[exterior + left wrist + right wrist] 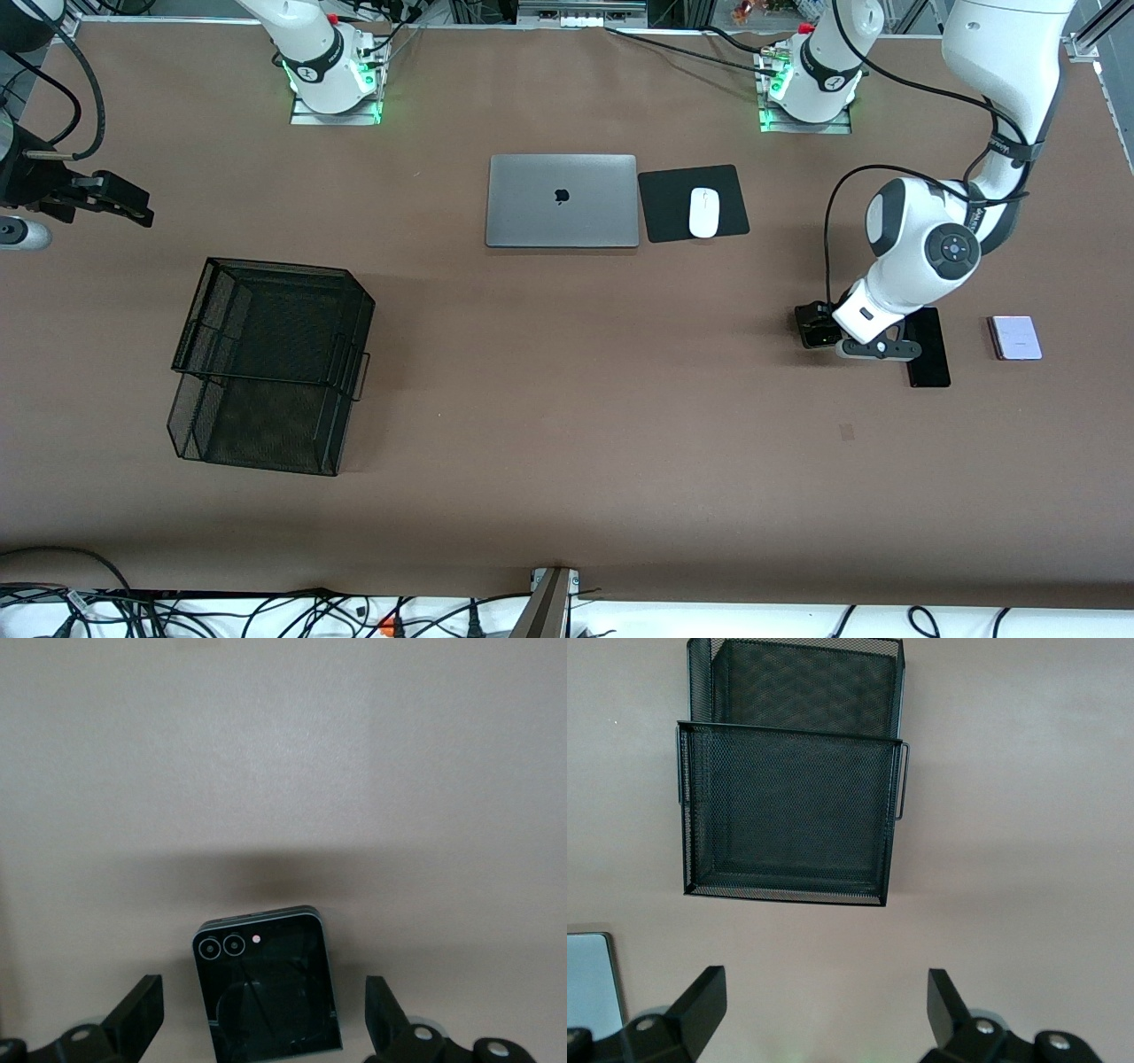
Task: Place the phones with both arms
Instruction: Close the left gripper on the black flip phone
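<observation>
A small squarish black flip phone (266,988) lies flat on the brown table, its two camera rings showing. My left gripper (264,1020) (815,326) hangs low over it, open, one finger (142,1014) on each side and apart from it. In the front view that gripper hides most of this phone. Beside it, toward the left arm's end, lie a long black slab phone (928,350) and then a pale lilac-white phone (1015,338). My right gripper (133,206) (826,1005) waits open and empty over the right arm's end of the table.
A black wire-mesh two-tier tray (266,363) (788,797) stands toward the right arm's end. A shut grey laptop (562,200) and a white mouse (704,213) on a black pad (664,208) lie nearer the bases.
</observation>
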You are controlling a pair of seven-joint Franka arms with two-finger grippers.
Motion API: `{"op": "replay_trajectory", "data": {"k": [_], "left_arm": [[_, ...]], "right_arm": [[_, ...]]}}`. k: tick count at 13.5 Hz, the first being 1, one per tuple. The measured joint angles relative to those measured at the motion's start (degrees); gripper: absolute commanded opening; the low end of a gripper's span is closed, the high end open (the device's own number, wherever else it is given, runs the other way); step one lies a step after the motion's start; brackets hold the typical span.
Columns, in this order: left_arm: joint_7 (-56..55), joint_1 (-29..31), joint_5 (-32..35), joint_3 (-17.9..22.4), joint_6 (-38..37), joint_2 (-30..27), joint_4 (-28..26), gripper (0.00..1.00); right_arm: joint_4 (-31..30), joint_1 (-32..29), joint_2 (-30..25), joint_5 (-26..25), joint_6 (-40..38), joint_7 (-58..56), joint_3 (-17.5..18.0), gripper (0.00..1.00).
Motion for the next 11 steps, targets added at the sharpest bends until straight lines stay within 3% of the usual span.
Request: {"op": "replay_trajectory", "data": {"k": [10, 11], "left_arm": [[-5.04, 0.00, 0.00, 0.00, 4.60, 3.82, -1.55, 1.00], [-5.06, 0.00, 0.00, 0.00, 4.97, 4.33, -1.55, 0.92]], "right_arm": [[0.00, 0.01, 0.03, 0.00, 0.00, 0.00, 0.01, 1.00], [-0.01, 0.02, 0.12, 0.00, 0.00, 0.00, 0.02, 1.00]]}}
